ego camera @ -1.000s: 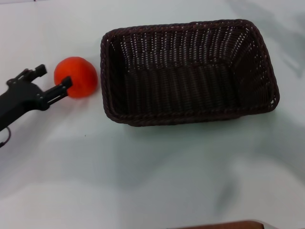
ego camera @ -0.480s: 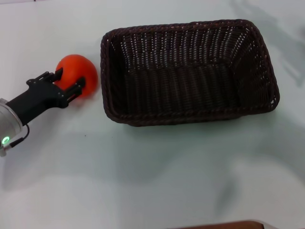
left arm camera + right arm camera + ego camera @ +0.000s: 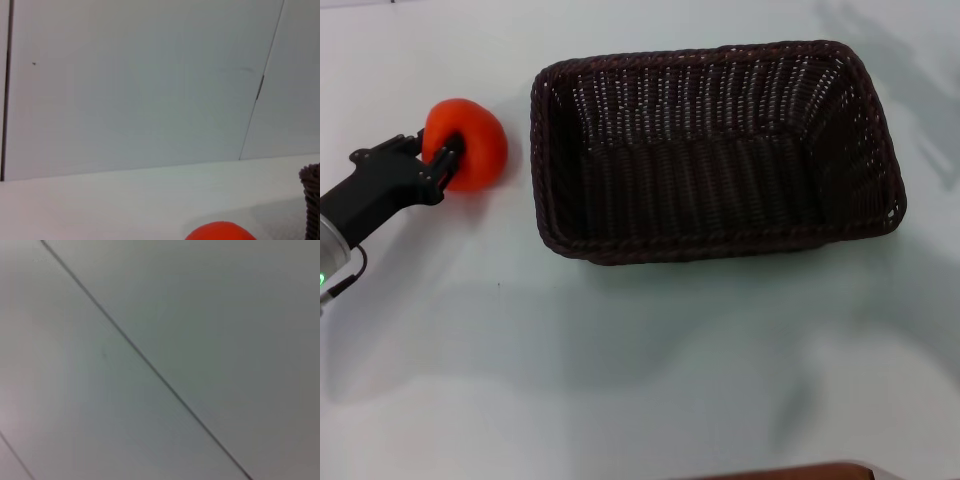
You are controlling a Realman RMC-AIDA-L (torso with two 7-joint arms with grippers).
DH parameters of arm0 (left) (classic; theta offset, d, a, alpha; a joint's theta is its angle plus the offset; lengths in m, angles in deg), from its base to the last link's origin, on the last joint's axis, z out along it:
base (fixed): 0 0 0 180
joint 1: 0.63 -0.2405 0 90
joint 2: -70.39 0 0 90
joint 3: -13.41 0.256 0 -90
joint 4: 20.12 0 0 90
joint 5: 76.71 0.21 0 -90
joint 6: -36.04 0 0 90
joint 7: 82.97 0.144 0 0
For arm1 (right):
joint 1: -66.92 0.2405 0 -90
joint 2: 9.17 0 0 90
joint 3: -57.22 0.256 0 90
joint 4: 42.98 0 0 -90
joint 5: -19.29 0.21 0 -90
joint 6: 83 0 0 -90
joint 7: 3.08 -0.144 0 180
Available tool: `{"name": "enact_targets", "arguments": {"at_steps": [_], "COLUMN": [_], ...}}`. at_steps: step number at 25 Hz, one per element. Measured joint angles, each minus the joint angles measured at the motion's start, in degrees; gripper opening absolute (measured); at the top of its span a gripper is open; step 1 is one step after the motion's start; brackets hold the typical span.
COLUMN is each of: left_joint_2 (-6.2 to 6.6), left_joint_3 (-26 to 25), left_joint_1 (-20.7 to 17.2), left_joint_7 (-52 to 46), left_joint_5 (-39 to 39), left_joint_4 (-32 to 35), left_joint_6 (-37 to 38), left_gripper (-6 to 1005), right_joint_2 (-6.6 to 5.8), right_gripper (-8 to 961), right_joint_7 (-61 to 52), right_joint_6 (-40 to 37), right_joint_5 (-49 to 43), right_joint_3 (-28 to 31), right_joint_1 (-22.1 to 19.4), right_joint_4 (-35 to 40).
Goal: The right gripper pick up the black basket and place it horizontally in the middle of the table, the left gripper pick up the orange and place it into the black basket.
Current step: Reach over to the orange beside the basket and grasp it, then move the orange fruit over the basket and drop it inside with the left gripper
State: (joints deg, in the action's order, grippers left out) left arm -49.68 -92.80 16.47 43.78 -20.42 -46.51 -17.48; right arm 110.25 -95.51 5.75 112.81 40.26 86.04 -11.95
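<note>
The orange [image 3: 475, 138] sits left of the black basket [image 3: 720, 243] on the white table [image 3: 620, 370]. My left gripper [image 3: 442, 153] reaches in from the left edge and is shut on the orange's left side, one finger on each flank. The basket lies horizontally at mid-table, empty, its long side facing me. The left wrist view shows the top of the orange [image 3: 220, 231] and an edge of the basket [image 3: 312, 200]. My right gripper is out of view; its wrist view shows only a pale surface.
A brown strip [image 3: 790, 472] shows at the near bottom edge of the head view. Pale wall panels [image 3: 150, 90] stand beyond the table's far side. Bare table lies in front of the basket.
My left gripper moved in around the orange and closed on it. The orange has shifted a little up and to the left with the gripper. The basket has not moved.
</note>
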Motion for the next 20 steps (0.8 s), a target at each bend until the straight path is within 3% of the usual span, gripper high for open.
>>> {"name": "enact_targets", "arguments": {"at_steps": [5,11,17,20], "left_joint_2": [-0.74,-1.80,-3.81,-4.25], "left_joint_3": [-2.74,-9.47,-8.73,-4.04], "left_joint_1": [-1.64,-5.11,-6.03,-4.41], "left_joint_7": [0.29,1.17,1.67,1.70], "left_joint_5": [-0.42,-0.21,-0.05,-0.28], "left_joint_4": [-2.13,-6.20,-9.35,-8.52], "left_joint_6": [-1.84,-14.60,-23.54,-26.38], "left_gripper": [291,254,227,192], "right_joint_2": [0.01,0.02,0.07,0.15], "right_gripper": [453,450,443,442], "right_joint_7": [0.14,0.17,1.04,3.23], "right_joint_6": [0.24,0.29,0.37,0.23], "right_joint_5": [0.01,0.01,0.40,0.66], "right_joint_3": [1.43,1.69,2.21,2.21], "right_joint_1": [0.08,0.73,2.06,3.14], "right_joint_4": [-0.90,-1.19,-1.47,-2.97]}}
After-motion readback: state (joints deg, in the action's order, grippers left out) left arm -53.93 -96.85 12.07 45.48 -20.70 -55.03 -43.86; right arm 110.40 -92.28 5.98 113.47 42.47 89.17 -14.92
